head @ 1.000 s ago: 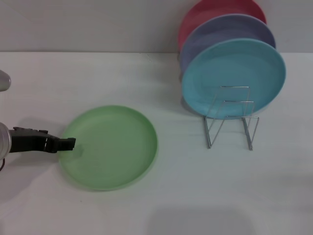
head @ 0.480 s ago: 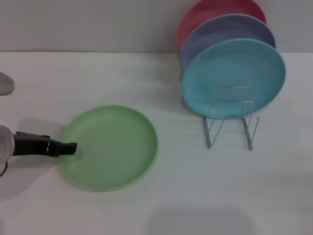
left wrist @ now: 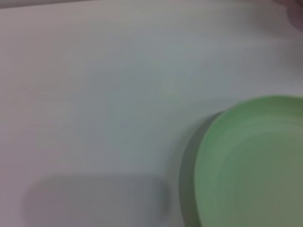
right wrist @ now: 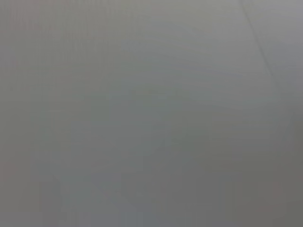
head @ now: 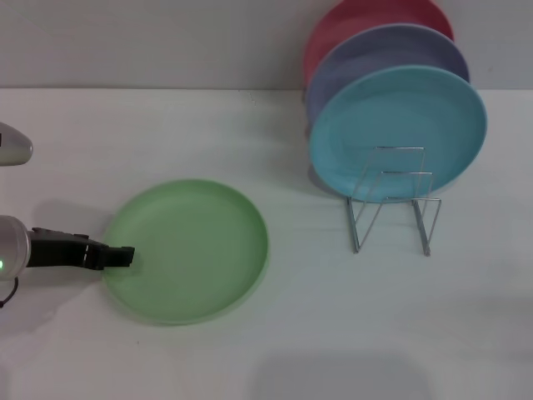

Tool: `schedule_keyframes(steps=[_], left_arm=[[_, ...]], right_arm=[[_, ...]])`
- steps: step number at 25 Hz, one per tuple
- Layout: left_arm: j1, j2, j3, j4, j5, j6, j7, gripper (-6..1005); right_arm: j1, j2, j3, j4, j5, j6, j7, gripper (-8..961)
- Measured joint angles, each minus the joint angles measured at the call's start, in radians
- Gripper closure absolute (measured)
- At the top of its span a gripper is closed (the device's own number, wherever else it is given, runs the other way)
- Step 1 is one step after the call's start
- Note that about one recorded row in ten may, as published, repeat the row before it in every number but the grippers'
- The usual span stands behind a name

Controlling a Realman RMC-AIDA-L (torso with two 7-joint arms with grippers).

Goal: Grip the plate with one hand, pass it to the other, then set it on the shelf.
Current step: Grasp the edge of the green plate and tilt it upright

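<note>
Green plate (head: 187, 250) lies flat on the bench (head: 333, 333), near-left of centre. Left end effector (head: 125, 256) comes in low from the left, pointing steeply down, tip at the plate's left rim, plate directly to its right. It's at or just over the rim, but can't tell whether the fingers are spread or pinching from this angle. Left wrist view shows the plate edge (left wrist: 251, 161) close by, no fingers visible. Right end effector not in sight; its wrist cam gives only blank grey. Left arm clearly the nearer.

Farther right: wire shelf (head: 391, 204), front loops free. Behind those, sky-blue plate (head: 398, 133), then lavender plate (head: 366, 50), then red plate (head: 350, 21), all upright. Nothing between the green plate and the shelf.
</note>
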Motion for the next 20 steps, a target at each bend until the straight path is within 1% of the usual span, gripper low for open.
schedule_keyframes(steps=[7,16,20], left_arm=[[-0.011,-0.001,-0.005,-0.020,0.000,0.000,0.000,278],[-0.036,0.000,-0.008,-0.040,0.038,-0.024,-0.007,287],[-0.040,-0.005,-0.001,-0.030,0.071,-0.026,-0.030,385]], right_arm=[[0.001,0.000,0.000,0.000,0.000,0.000,0.000,118],[0.002,0.000,0.000,0.000,0.000,0.000,0.000,119],[0.003,0.000,0.000,0.001,0.000,0.000,0.000,119]])
